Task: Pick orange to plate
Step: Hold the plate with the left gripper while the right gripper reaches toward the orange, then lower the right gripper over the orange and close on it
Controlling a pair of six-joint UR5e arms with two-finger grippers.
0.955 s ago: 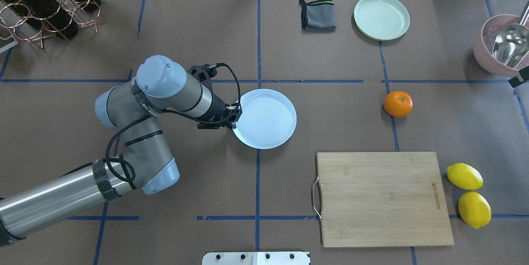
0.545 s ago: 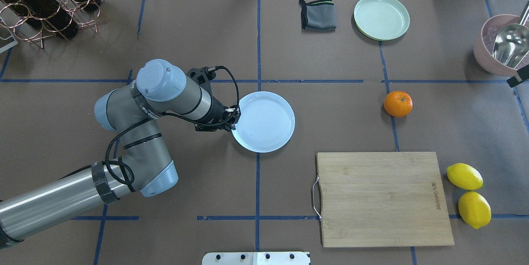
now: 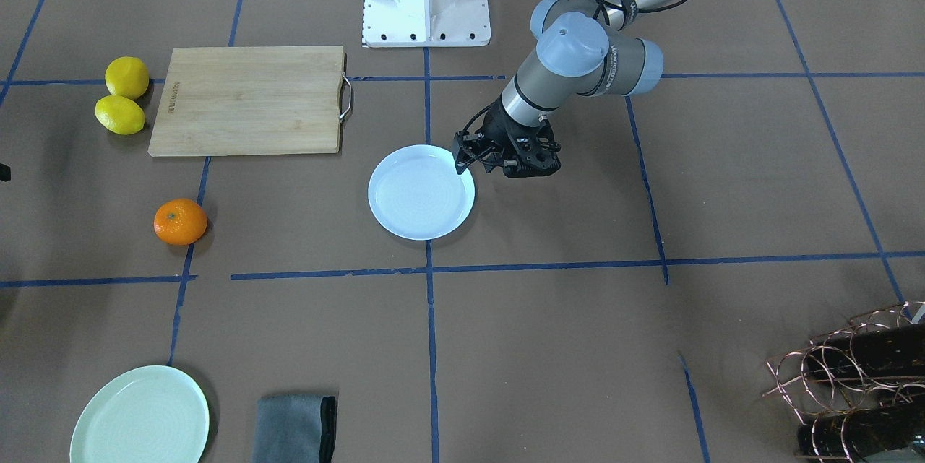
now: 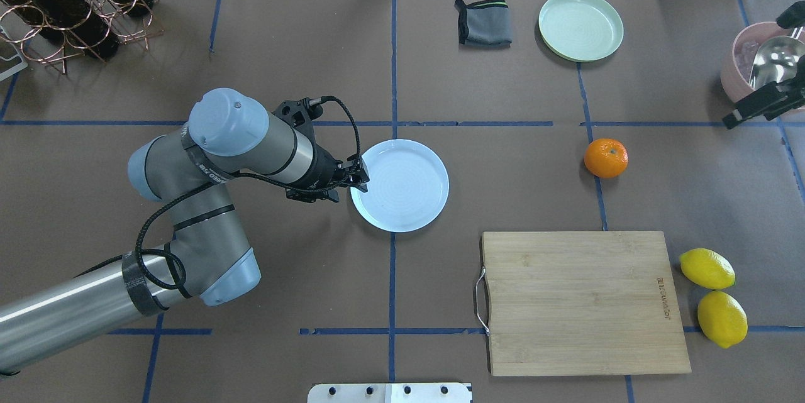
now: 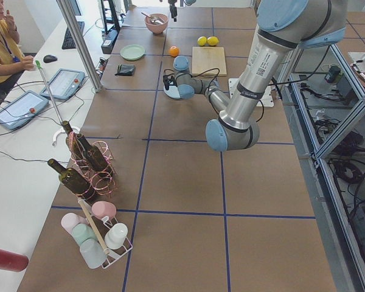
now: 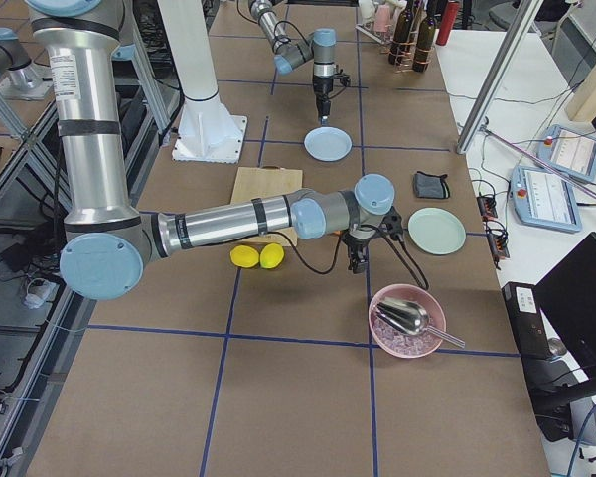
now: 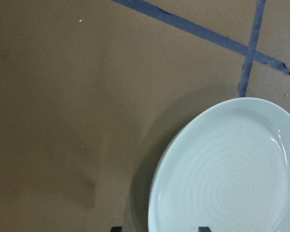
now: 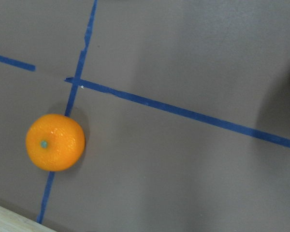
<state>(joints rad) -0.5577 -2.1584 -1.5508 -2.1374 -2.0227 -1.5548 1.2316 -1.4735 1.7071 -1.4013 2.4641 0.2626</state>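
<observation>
1. Standing at the left rim of the white plate (image 4: 409, 192), the left gripper (image 4: 361, 178) points down. In the left wrist view its fingertips (image 7: 203, 228) are apart, one over the plate and one over the bare table, so it is released and grasps nothing.
2. The plate lies flat near the middle of the brown table (image 4: 314, 44), on a blue tape line.
3. The orange (image 4: 605, 158) rests on the table to the right of the plate, well apart from it, on another blue tape line, with its green stem dot up.
4. The right gripper (image 6: 358, 262) hangs above the table to the right of the orange, between it and the pink bowl (image 4: 745, 92), which holds a metal scoop (image 4: 777, 63). Its fingers are spread.
5. A wooden cutting board (image 4: 582, 302) lies on the near side of the orange, and two lemons (image 4: 707, 268) lie close together just right of the board.
6. On the far side, a mint-green plate (image 4: 580, 26) and a folded grey cloth (image 4: 484, 24) lie side by side, and a copper wine rack (image 4: 63, 7) with bottles stands at the far left corner.
</observation>
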